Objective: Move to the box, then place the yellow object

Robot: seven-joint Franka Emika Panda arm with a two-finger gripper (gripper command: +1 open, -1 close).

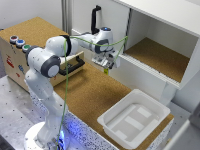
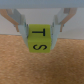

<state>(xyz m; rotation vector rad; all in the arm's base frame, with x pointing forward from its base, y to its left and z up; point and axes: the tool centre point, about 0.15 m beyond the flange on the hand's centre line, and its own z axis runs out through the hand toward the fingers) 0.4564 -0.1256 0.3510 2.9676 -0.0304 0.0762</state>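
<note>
My gripper (image 1: pixel 107 66) hangs above the cork table top (image 1: pixel 90 95), close to the front of the big white cabinet. It is shut on the yellow object (image 1: pixel 106 71), a tiny piece between the fingers. In the wrist view the gripper (image 2: pixel 41 33) clamps the yellow object (image 2: pixel 40 40) from both sides; it is a small cube with black letters T and S, held above the cork. The box (image 1: pixel 135 117), a shallow white bin with ridges on its floor, sits empty near the table's corner, well away from the gripper toward the exterior view's lower right.
The white cabinet (image 1: pixel 160 30) with a cork shelf stands at the exterior view's right. A cork-topped wooden drawer unit (image 1: pixel 22 55) with coloured buttons and a black handle (image 1: pixel 72 66) stands at the left. A yellow-green cable (image 1: pixel 67 80) runs along the arm.
</note>
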